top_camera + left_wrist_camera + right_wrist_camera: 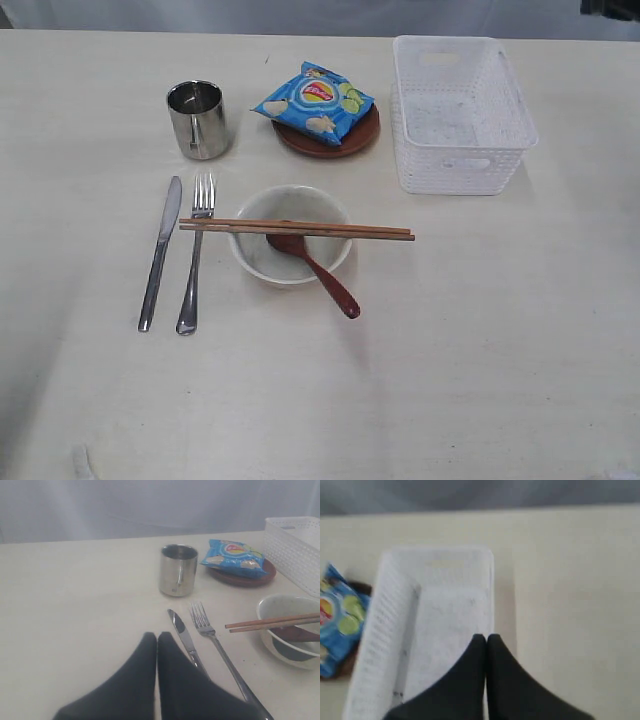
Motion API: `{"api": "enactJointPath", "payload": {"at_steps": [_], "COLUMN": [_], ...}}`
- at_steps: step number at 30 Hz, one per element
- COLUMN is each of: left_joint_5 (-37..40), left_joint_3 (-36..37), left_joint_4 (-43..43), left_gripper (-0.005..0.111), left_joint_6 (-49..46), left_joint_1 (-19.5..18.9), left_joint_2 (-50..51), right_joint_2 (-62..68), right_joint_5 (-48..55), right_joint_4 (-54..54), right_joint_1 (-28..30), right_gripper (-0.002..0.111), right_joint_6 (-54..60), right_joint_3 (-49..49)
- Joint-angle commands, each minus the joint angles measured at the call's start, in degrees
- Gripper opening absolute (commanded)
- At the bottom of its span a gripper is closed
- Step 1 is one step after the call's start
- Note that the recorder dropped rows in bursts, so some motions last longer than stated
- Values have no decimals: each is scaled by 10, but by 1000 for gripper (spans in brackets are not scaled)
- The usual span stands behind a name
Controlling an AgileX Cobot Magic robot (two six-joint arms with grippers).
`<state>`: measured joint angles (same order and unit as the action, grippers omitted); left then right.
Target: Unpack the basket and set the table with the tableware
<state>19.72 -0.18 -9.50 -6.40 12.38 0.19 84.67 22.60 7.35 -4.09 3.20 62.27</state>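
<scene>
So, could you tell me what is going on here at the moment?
Nothing is being handled right now. The basket stands empty on the table, and the setting looks laid. The knife and fork lie side by side next to the bowl. The chopsticks lie across its rim and the spoon rests in it. The cup stands beyond the cutlery, and the chips bag is on the plate. The left gripper and right gripper are shut and empty.

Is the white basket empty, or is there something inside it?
Empty. The basket stands upright with its open side up, and the exterior and right wrist views both show only its bare white floor, with nothing lying inside.
</scene>
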Motion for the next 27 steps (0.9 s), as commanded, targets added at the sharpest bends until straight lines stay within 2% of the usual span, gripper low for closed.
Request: {"api": "enactJointPath", "payload": {"at_steps": [1, 5, 8, 14, 18, 27], "left_joint_5": [-1, -1, -1, -1, -1, -1], "left_joint_3": [2, 2, 2, 2, 2, 2], "left_joint_4": [0, 0, 0, 2, 2, 2], "left_gripper": [0, 0, 0, 0, 0, 0], "left_joint_6": [1, 1, 1, 1, 1, 1], "left_joint_1": [3, 3, 3, 3, 3, 3], "left_joint_2": [-2, -2, -2, -2, -2, -2], "right_joint_2": [-189, -381, -480, -658, -733, -816], "right_joint_5": [-170, -293, -259, -106, -103, -107], "right_joint_4": [-2, -74, -74, -29, -29, -55], "right_joint_1": [-60, -124, -128, -128, -128, -124], "right_gripper": [0, 0, 0, 0, 0, 0], "right_joint_6": [18, 85, 88, 20, 17, 42], "right_joint_3": [-153, -297, -357, -371, -371, -371]}}
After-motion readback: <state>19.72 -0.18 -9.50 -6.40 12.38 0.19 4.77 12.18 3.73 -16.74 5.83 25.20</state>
